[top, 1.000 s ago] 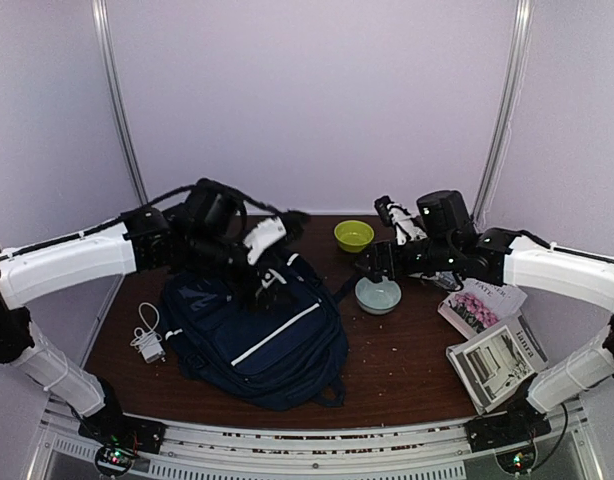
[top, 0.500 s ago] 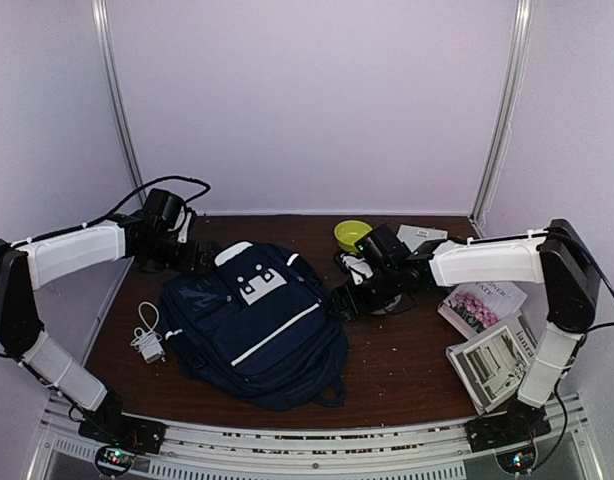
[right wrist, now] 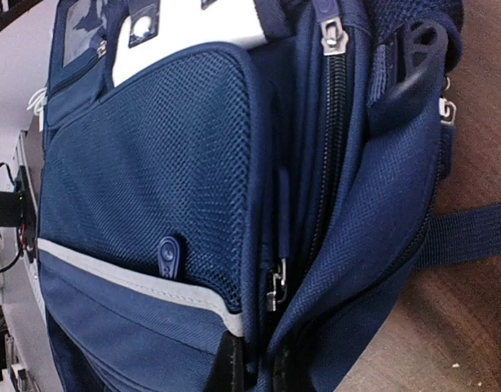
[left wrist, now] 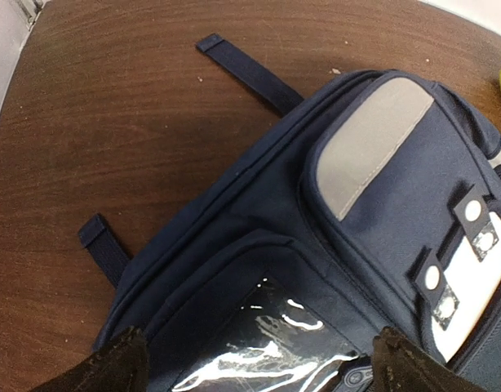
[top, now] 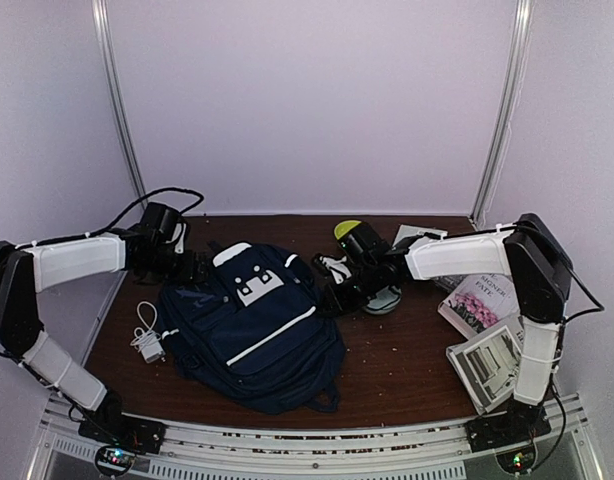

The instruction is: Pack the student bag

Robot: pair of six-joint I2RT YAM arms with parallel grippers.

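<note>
With right tool [right wrist: 259, 371] nipped narrow on the student bag [top: 257, 330] beside its zipper [right wrist: 330, 147], draw along the track, bracing the top with the wide-open left tool [left wrist: 259, 369].

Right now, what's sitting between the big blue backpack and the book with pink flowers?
A pale blue bowl sits between the student bag and the flower book, partly under the right arm. The top view shows it.
</note>
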